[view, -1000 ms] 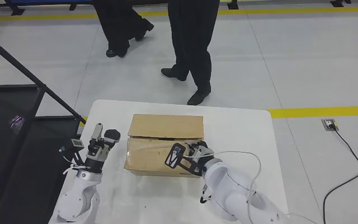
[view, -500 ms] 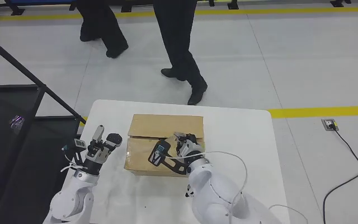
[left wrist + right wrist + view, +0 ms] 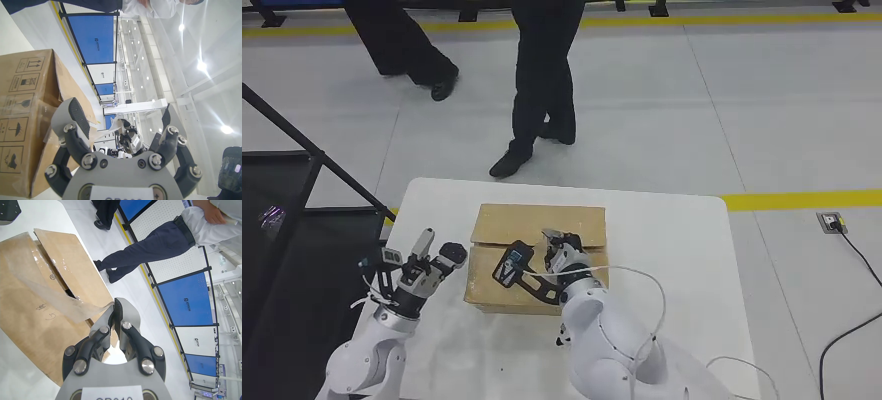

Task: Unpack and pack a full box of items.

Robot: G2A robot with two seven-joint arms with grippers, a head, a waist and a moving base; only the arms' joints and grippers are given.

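Observation:
A brown cardboard box sits mid-table, its top seam partly split open. My right gripper hovers over the box top and is shut on the free end of a clear tape strip. The strip is peeled up from the seam and still stuck at its far end. My left gripper stands open beside the box's left side wall, fingers pointing up and holding nothing. The left wrist view also shows the right gripper farther off with the tape.
The white table has bare room to the right of the box and along its front edge. A black frame and dark panel stand just off the table's left side.
My right gripper has moved left across the box top, pulling the tape strip with it. The left arm has shifted slightly right, toward the box.

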